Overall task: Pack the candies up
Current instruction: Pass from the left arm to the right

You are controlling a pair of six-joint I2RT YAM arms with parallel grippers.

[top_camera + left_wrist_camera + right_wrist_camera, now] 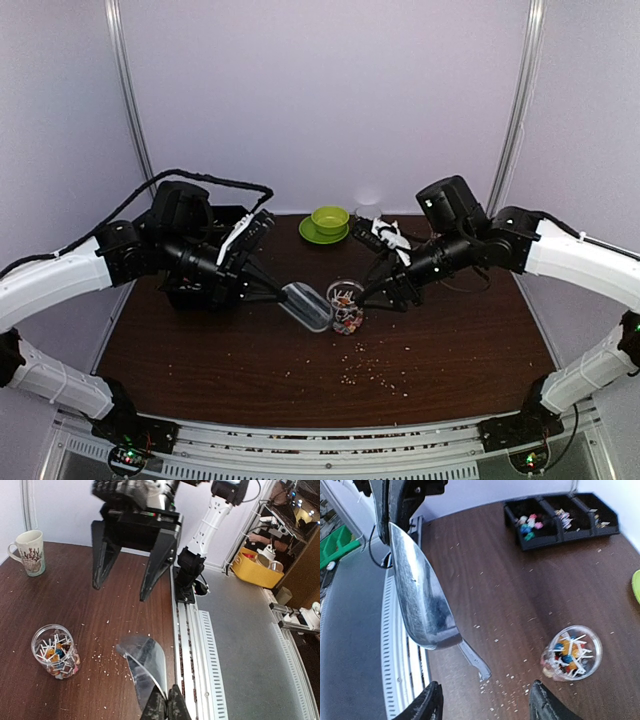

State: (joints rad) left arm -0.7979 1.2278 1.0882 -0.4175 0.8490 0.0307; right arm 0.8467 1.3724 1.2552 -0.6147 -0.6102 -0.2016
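Note:
A clear plastic cup [347, 308] stands mid-table, filled with candies [567, 655] and white sticks. My left gripper [165, 707] is shut on the rim of a metal scoop [145, 662], which hangs tilted and empty just left of the cup [55, 651]. The scoop's handle [475, 660] points toward my right gripper [487, 707], whose jaws stand open with nothing between them; the handle tip lies just ahead of them. In the right wrist view the cup [572, 652] sits to the right of the right finger. More candies [530, 524] lie in a black bin tray [560, 517].
A green bowl on a green saucer [329, 222] stands at the back, with a mug [30, 552] near it. Pale crumbs [375, 372] are scattered over the brown table in front of the cup. The metal rail [192, 645] runs along the near edge.

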